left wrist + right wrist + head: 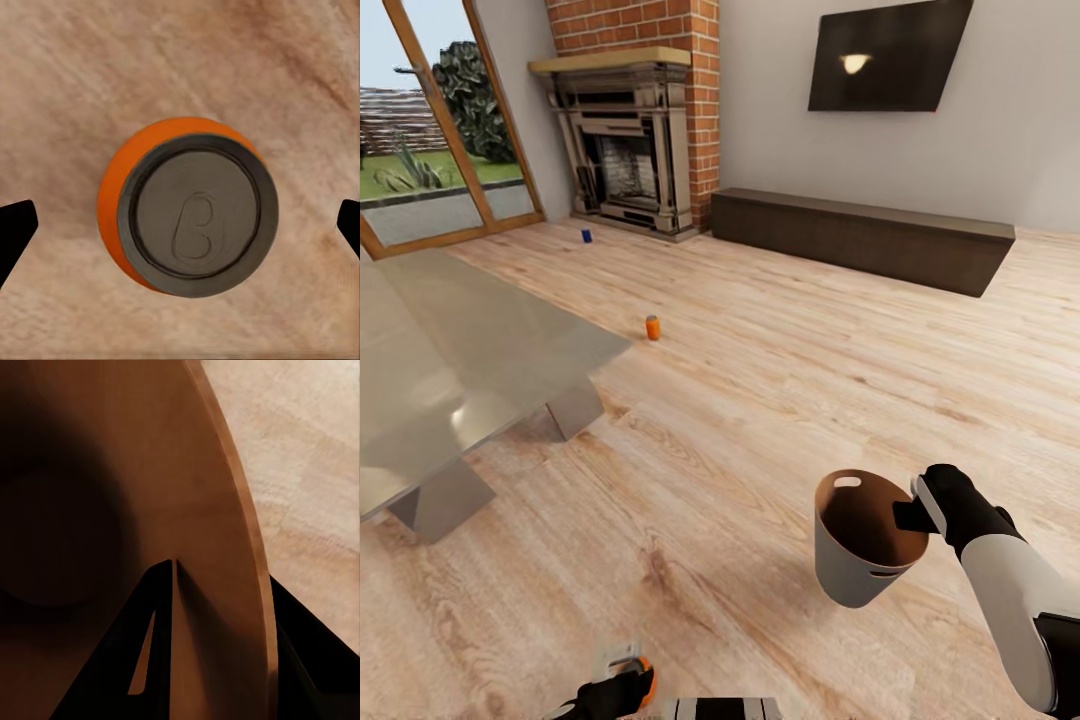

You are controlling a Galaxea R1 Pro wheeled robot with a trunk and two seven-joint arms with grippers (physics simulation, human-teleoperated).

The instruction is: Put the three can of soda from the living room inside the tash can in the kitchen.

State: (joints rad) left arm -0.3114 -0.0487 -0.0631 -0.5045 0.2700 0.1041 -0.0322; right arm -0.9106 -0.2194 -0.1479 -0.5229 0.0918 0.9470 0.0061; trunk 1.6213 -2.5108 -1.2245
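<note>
Left gripper [180,225] hangs straight over an orange can [187,206] that stands upright on the light wood floor [780,400]. In the left wrist view the can sits midway between the two black fingertips [15,232], both well clear of its sides; gripper spread wide, touching nothing. In the head view that same can shows at the near edge of the scene, an orange sliver [645,672] just beside the left gripper [610,695].

Can: bright orange wall, dull grey lid with a dark rim and an embossed pull tab, seen top-on.

Second orange can [652,327] stands upright on the floor farther off, just right of the grey tabletop [470,350]. Dark blue can [586,235] stands farther still, on the floor in front of the fireplace [625,160].

Right gripper [912,512] holds the trash can [865,550] off the floor at the near right, tilted, mouth turned up and slightly right. Pinch is on the rim: in the right wrist view one black finger [142,652] lies against the brown inner wall [112,472] and the other [307,652] sits outside, the thin tan rim between them. Gripper closed onto that rim.

Bin: grey outside in the head view, brown-copper inside, slot handle holes near the top. Contents cannot be made out.

Far side: brick chimney [695,110], black wall TV [888,52], long low dark bench [860,238].
</note>
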